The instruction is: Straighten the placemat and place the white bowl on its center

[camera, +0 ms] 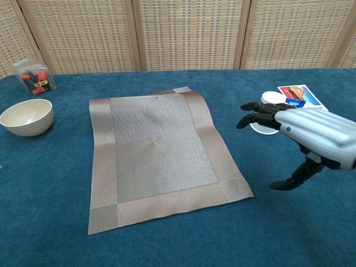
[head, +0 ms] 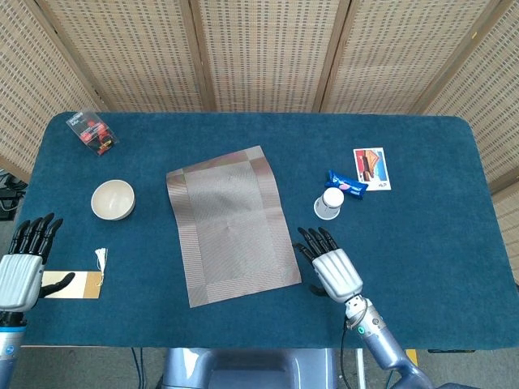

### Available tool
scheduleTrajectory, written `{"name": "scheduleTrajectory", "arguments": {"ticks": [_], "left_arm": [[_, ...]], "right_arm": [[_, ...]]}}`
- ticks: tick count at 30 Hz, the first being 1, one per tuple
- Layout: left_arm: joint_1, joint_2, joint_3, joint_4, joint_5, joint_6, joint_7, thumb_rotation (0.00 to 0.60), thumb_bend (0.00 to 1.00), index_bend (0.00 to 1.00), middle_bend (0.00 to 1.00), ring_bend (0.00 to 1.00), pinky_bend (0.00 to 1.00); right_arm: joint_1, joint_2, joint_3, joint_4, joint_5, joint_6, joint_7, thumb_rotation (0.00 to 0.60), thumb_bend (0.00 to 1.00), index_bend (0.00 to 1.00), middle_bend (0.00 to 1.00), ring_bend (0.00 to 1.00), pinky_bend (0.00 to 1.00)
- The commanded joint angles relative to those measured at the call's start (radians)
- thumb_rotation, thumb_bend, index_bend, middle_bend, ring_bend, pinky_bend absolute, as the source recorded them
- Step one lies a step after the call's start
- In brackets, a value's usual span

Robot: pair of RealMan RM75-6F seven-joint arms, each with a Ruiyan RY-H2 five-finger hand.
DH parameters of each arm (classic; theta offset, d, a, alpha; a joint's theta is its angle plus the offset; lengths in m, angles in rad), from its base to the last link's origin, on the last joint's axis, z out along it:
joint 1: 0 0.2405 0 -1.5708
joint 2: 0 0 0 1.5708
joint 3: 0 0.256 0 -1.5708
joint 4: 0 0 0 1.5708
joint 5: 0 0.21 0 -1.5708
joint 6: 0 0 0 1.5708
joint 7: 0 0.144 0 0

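On a blue table (head: 422,243), a grey placemat (head: 230,224) is lying askew at the centre. Well to its left, the white bowl (head: 113,199) is sitting upright. Just beside the mat's near right corner, the right hand (head: 331,264) is hovering, fingers spread and holding nothing. At the table's left edge, the left hand (head: 23,263) is hanging empty, fingers apart.

Both hands (left hand (head: 19,275), right hand (head: 334,269)) empty, fingers apart

In the chest view the right hand (camera: 311,136) hides most of the paper cup (camera: 271,98) at centre right; the left hand (head: 20,271) is out of frame.
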Motion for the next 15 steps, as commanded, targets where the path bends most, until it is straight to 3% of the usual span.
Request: {"name": "scheduleTrajectory", "arguments": {"ticks": [1,15], "left_arm": [[0.000,0.002,-0.005,-0.001,-0.003,-0.009,-0.001,0.600,0.14,0.00,0.00,0.00,0.00],[0.005,0.002,-0.015,-0.003,0.003,-0.033,0.001,0.600,0.14,0.00,0.00,0.00,0.00]], "right_arm": [[0.009,-0.016,-0.001,0.020,0.021,-0.017,0.000,0.600,0.03,0.19,0.00,0.00,0.00],[0.032,-0.073,-0.006,0.107,0.099,-0.063,0.021,0.600,0.02,0.15,0.00,0.00,0.00]]}}
